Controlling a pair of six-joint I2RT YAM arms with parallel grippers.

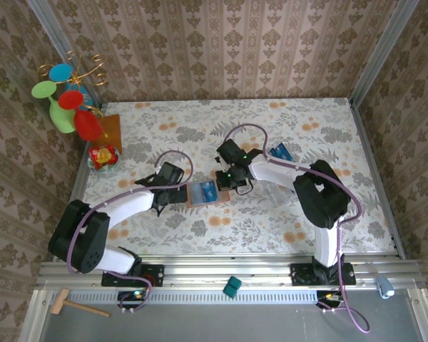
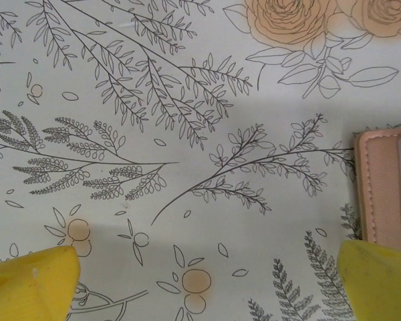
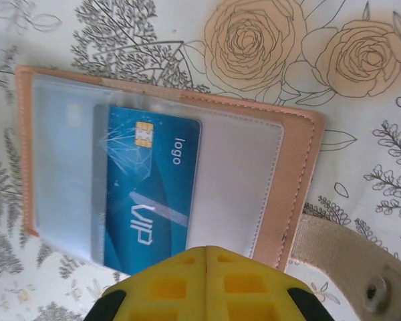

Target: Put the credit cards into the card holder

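Biggest thing first: the surface (image 1: 307, 128) is a pale floral cloth, and the action sits just left of centre in the overhead view.

The card holder (image 3: 297, 180) lies open and flat there, pinkish leather-look with a clear pocket. In the right wrist view it spans the middle of the frame, and its strap tab (image 3: 341, 254) with a snap pokes out at lower right. I'd guess it's light and floppy, so it'll slide on the cloth if pushed. Pinning a leather edge seems smarter than grabbing the slick plastic.

One credit card (image 3: 154, 187) is lying on the holder, its left edge hazy as if under the pocket film. It's thin, stiff and glossy, so pinching a short edge is really the only way to take it. Some spare blue cards (image 1: 280, 152) sit right of centre in the overhead shot.

The right end effector (image 3: 207, 267) is fully closed at the bottom middle of its view, tips right at the card's lower edge. I honestly can't tell if it's pinching the card or just touching it.

The left end effector (image 2: 204, 287) is spread wide with nothing in it, and the holder's corner is at the right edge of its frame.

Readable text on the card: "VIP" and "logo", plus a gold chip.
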